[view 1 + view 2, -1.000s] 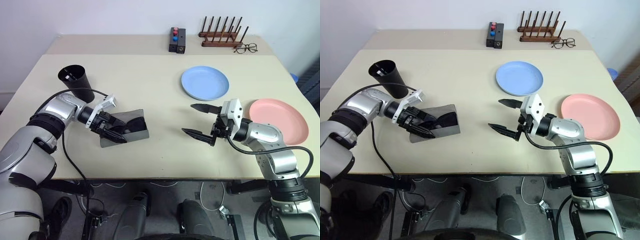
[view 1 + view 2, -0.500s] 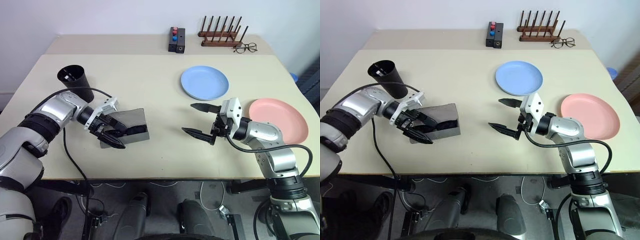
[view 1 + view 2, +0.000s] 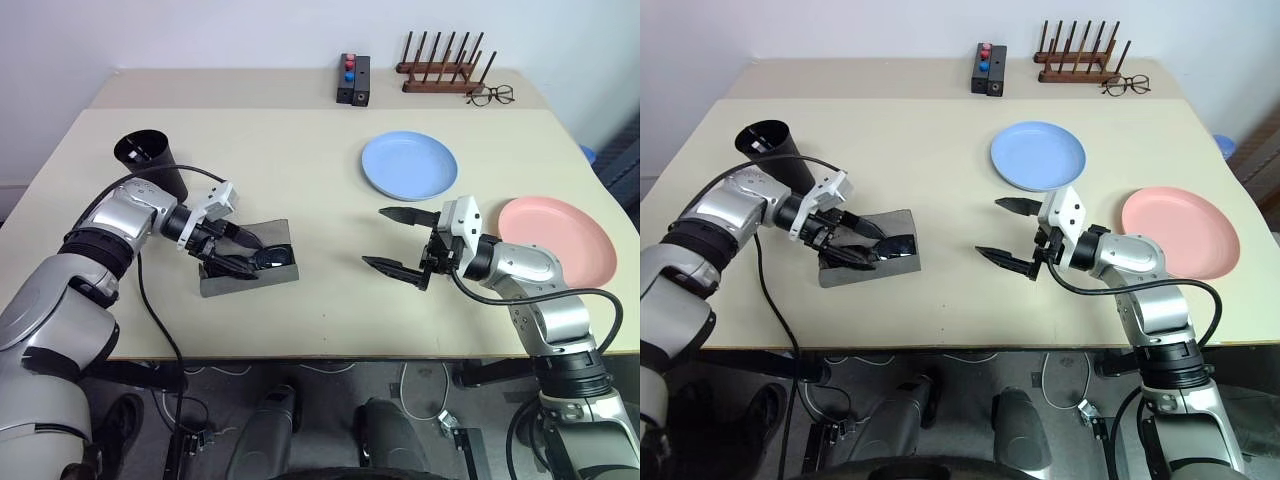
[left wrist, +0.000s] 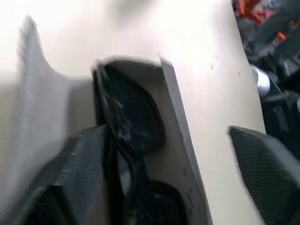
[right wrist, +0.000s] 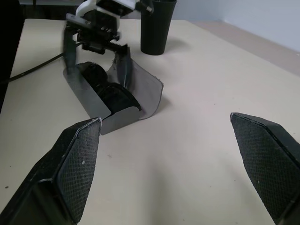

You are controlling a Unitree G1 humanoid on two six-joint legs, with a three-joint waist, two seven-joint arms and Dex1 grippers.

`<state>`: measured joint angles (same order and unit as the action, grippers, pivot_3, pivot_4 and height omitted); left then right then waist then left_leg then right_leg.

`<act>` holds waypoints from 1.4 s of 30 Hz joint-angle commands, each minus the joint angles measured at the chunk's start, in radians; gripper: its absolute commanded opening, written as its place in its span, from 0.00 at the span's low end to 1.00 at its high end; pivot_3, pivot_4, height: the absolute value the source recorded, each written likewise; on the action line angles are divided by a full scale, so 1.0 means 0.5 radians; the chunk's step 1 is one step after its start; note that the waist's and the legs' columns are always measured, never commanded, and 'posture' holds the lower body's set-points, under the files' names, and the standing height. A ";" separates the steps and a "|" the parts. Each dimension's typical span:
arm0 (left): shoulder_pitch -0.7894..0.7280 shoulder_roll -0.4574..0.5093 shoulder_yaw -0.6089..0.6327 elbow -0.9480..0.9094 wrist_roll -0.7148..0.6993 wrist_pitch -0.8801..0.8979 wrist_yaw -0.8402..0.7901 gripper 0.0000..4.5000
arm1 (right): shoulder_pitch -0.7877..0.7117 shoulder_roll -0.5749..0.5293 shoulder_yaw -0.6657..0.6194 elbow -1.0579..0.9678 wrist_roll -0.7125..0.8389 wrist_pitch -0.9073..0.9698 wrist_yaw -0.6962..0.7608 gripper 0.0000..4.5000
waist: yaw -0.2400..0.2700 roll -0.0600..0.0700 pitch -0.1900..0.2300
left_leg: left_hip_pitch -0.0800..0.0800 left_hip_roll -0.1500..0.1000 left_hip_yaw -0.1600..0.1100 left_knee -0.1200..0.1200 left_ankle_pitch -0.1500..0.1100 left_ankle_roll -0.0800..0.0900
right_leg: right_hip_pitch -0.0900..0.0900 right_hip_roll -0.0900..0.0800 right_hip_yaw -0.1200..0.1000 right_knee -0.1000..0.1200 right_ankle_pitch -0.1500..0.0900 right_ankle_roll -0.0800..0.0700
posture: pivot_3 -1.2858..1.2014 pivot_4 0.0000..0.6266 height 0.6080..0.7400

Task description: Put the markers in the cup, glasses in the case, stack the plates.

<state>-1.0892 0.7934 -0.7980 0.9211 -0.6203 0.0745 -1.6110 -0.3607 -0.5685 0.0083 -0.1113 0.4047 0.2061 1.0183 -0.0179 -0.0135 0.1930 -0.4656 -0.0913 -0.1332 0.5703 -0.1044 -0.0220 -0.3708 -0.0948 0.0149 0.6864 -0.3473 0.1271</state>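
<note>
The grey felt case (image 3: 250, 262) lies on the near left part of the worktop (image 3: 300, 180), its flap folded back and its mouth standing open, and the black sunglasses (image 3: 268, 259) sit inside it, their dark lenses showing at the case's right end. The left gripper (image 3: 240, 252) reaches into the case from the left; its black fingers (image 3: 233, 265) stand moderately apart, one above and one below the sunglasses' left end, and in the left wrist view one finger lies right against the frame while the other is off to the side of the case wall, so whether they actually pinch the glasses cannot be told. Just beyond the left forearm, at the left edge, stands the tall black cup (image 3: 152, 165), with something slim and dark leaning inside its rim; what it is cannot be made out. To the right of the case, well apart from it, the right gripper (image 3: 397, 240) hangs above the bare worktop with its fingers spread wide and nothing between them. Farther right lie the two plates, apart from each other: the light blue plate (image 3: 409, 165) beyond the right gripper, and the salmon pink plate (image 3: 560, 240) at the right edge beside the right forearm.
</note>
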 commanded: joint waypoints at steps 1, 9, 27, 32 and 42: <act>-0.045 0.061 0.058 -0.084 -0.050 0.108 -0.007 0.49 | -0.038 0.003 -0.014 -0.023 0.011 -0.038 0.010 1.00 | -0.001 0.000 0.000 | 0.000 0.000 0.000 0.000 0.000 0.000 | 0.000 0.000 0.000 0.000 0.000 0.000 | 0.52 0.24 1.00; -0.082 0.102 0.110 -0.121 -0.055 0.125 -0.007 0.28 | -0.036 -0.002 -0.014 -0.028 0.025 -0.023 0.015 1.00 | 0.001 0.000 0.000 | 0.000 0.000 0.000 0.000 0.000 0.000 | 0.000 0.003 0.000 0.000 0.000 0.000 | 0.52 0.24 1.00; -0.345 -0.155 0.767 0.395 0.379 0.055 0.243 0.01 | -0.077 0.019 0.004 0.012 -0.003 -0.049 0.014 1.00 | -0.001 0.000 0.000 | 0.000 0.000 0.001 0.000 0.000 0.000 | 0.001 0.005 -0.001 0.000 0.000 0.001 | 0.52 0.24 1.00; -0.266 -0.188 0.869 0.433 0.626 -0.015 0.218 0.01 | -0.086 0.023 0.011 0.020 -0.002 -0.055 0.015 1.00 | -0.008 0.000 0.000 | -0.005 0.000 0.001 0.000 0.000 0.000 | 0.001 0.006 0.000 0.004 0.000 0.001 | 0.52 0.24 1.00; -0.106 -0.205 1.013 0.395 0.921 -0.011 0.140 0.01 | -0.080 0.015 0.008 0.011 -0.002 -0.054 0.017 1.00 | -0.005 0.000 0.000 | -0.004 0.000 0.001 0.002 0.000 0.000 | 0.003 0.007 0.000 0.004 0.001 0.002 | 0.52 0.24 1.00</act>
<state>-1.1403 0.6850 -0.3247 1.1368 -0.1801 0.0757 -1.5200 -0.3857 -0.5624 0.0266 -0.0897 0.3962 0.1978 1.0265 -0.0204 -0.0136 0.1930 -0.4679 -0.0913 -0.1326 0.5711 -0.1041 -0.0220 -0.3694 -0.0911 0.0147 0.6886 -0.3469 0.1279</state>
